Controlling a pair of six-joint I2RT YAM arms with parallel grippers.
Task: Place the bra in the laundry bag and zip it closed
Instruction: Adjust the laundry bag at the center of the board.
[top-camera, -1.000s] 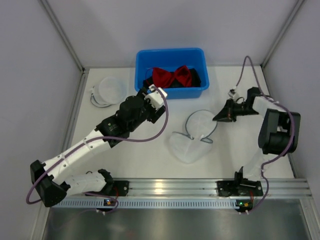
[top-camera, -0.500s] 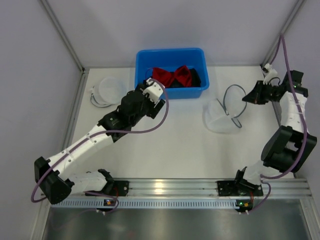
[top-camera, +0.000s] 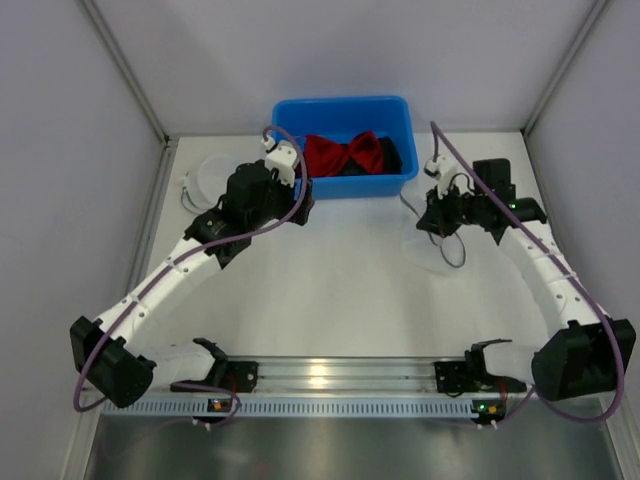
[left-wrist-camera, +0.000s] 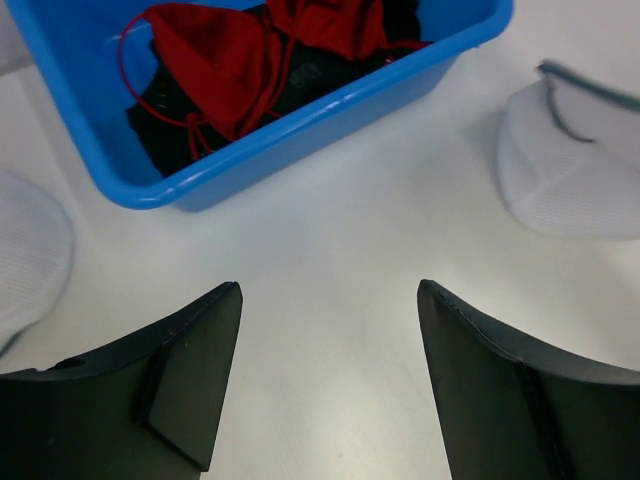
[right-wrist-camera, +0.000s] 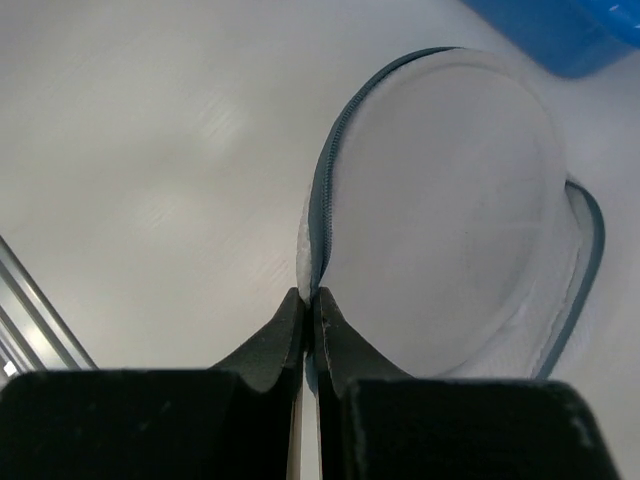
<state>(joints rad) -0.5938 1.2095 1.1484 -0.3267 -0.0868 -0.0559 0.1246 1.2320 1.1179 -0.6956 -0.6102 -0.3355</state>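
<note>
The red bra (top-camera: 345, 153) lies in the blue bin (top-camera: 392, 183) on top of a dark garment, and shows again as the bra (left-wrist-camera: 215, 60) in the left wrist view. My left gripper (left-wrist-camera: 330, 300) is open and empty over bare table just in front of the bin's left front corner; in the top view the left gripper (top-camera: 292, 195) sits there. My right gripper (right-wrist-camera: 310, 300) is shut on the zipper rim of the white mesh laundry bag (right-wrist-camera: 450, 200), held off the table by the bin's right front corner. The right arm hides part of the bag from above.
A second white mesh bag (top-camera: 208, 180) lies at the back left, next to the left arm. The bin (left-wrist-camera: 300, 120) stands against the back wall, and side walls close in the table. A metal rail (top-camera: 330, 375) runs along the near edge.
The right arm swung the bag from the table's middle out to the right, then back to the bin's right front corner. The left gripper shifted back and left, still open.
</note>
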